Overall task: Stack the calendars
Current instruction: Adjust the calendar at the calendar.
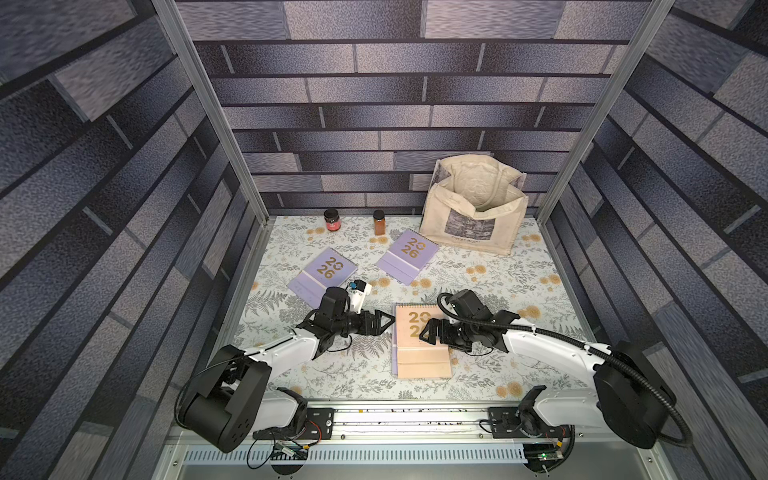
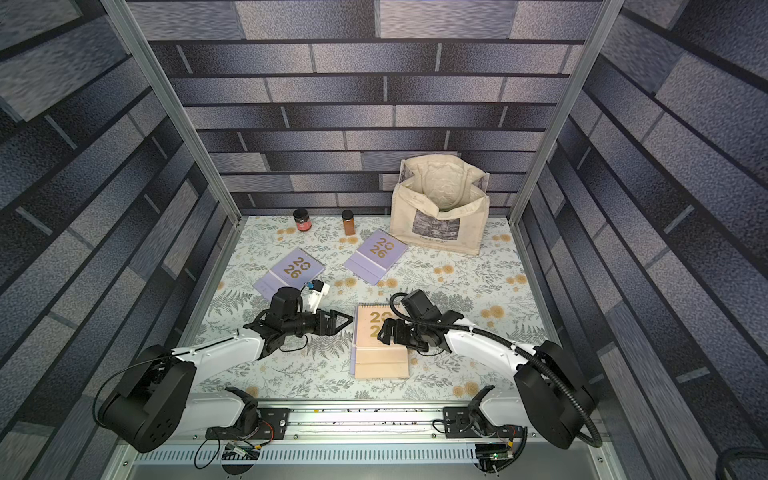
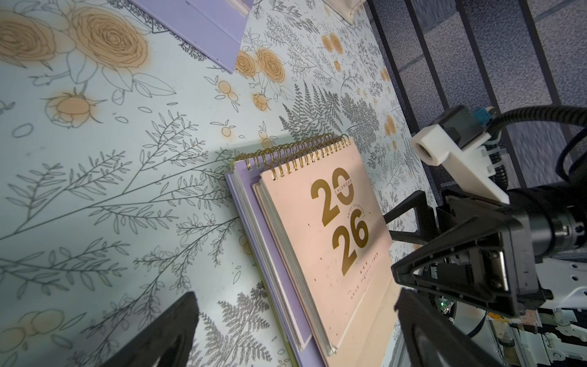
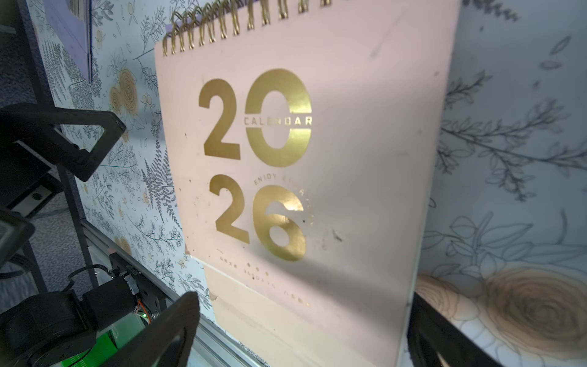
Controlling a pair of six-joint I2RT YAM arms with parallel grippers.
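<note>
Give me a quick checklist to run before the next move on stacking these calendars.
1. left tool open, empty: ok.
2. right tool open, above the peach calendar: ok.
3. peach calendar square on the lilac calendar beneath: not ok, lilac edge shows along one side.
4. everything stacked: not ok, near lilac calendar and far lilac calendar lie loose, apart.
5. right tool clear of the cover: cannot tell.

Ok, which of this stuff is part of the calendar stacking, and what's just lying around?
Job: peach calendar, lilac calendar under it, lilac calendar at the back, lilac calendar on the left.
Lying about: tote bag, red-labelled jar, spice jar.
</note>
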